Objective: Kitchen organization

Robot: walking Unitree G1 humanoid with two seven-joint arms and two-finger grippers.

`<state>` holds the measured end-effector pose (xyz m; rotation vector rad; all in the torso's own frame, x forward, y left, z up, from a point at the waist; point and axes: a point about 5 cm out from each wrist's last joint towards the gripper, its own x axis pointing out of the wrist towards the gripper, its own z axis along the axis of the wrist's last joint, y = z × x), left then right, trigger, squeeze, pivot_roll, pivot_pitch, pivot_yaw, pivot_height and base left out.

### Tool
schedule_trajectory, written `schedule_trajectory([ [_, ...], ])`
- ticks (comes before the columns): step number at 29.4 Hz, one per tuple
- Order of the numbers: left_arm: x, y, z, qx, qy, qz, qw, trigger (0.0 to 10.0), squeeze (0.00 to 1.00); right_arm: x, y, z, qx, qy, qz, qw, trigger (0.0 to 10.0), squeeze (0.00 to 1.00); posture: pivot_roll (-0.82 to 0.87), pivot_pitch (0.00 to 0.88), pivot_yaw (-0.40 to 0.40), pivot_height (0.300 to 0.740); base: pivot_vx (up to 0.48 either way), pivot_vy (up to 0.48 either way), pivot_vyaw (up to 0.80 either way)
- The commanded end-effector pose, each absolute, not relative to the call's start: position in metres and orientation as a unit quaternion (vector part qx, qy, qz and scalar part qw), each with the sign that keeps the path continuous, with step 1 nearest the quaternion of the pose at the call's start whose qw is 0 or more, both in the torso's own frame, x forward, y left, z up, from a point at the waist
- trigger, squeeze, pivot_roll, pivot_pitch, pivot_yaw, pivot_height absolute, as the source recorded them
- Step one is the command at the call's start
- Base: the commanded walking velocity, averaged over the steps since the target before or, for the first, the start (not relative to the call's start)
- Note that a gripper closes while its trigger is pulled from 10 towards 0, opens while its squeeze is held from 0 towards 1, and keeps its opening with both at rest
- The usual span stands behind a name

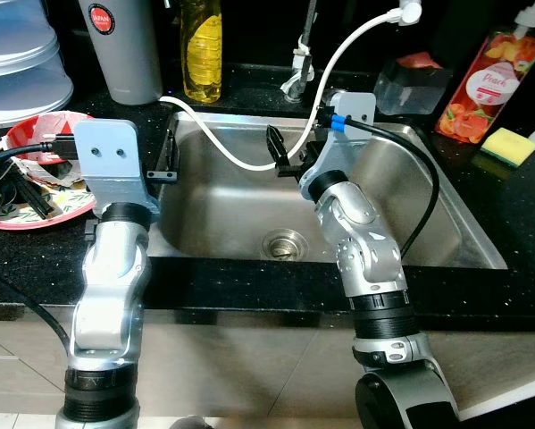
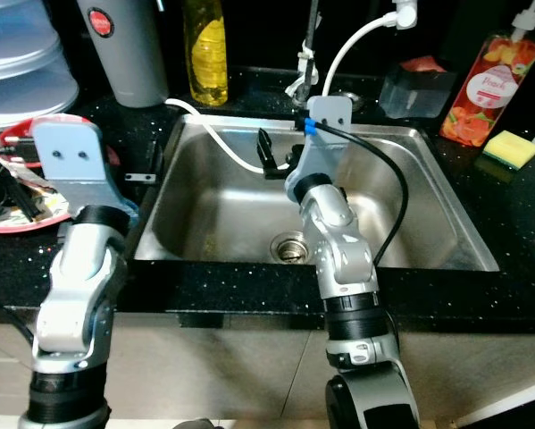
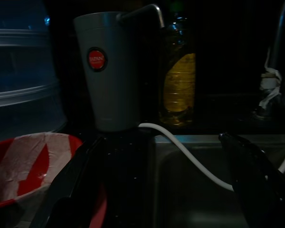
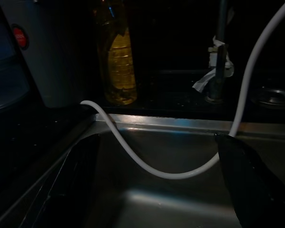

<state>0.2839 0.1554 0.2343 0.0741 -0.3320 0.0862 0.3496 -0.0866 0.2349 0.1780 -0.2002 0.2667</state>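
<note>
At the lower left of the frame the left arm rises bent from the floor side, its left gripper [image 1: 164, 159] reaching over the sink's [image 1: 446, 228] left rim, fingers spread apart and holding nothing. Left of it on the black counter [image 1: 517, 214] sits a red plate [image 1: 35, 134] with clutter, a grey cup [image 1: 124, 49] and a yellow bottle [image 1: 202, 49] behind. At centre the right arm leans into the basin; the right gripper [image 1: 280, 154] hangs open beside a white hose [image 1: 227, 147], touching nothing. A yellow sponge [image 1: 508, 146] lies at the right.
</note>
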Motion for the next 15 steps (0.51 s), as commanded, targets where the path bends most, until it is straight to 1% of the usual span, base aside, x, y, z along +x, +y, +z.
schedule_trajectory([
  [1,0.283,0.156,0.233,0.041,-0.163,0.044,0.985,10.0,0.00,0.350,-0.088,0.233,0.088,-0.096,0.132,0.983,10.0,0.00,0.12,0.000,-0.049,0.740,0.000,0.000,0.00],
  [11,0.285,0.162,0.233,0.045,-0.158,0.056,0.985,10.0,0.00,0.350,-0.087,0.234,0.087,-0.097,0.133,0.982,10.0,0.00,0.12,0.000,-0.051,0.740,0.000,0.000,0.00],
  [13,0.286,0.171,0.238,0.068,-0.159,0.067,0.983,10.0,0.00,0.350,-0.087,0.234,0.086,-0.097,0.132,0.983,10.0,0.00,0.12,0.000,-0.046,0.740,0.000,0.000,0.00],
  [14,0.288,0.182,0.238,0.094,-0.134,0.088,0.983,10.0,0.00,0.350,-0.088,0.234,0.084,-0.097,0.131,0.983,10.0,0.00,0.12,0.000,-0.046,0.740,0.000,0.000,0.00],
  [15,0.288,0.182,0.238,0.094,-0.134,0.088,0.983,10.0,0.00,0.350,-0.088,0.234,0.084,-0.097,0.131,0.983,10.0,0.00,0.12,0.000,-0.046,0.740,0.000,0.000,0.00],
])
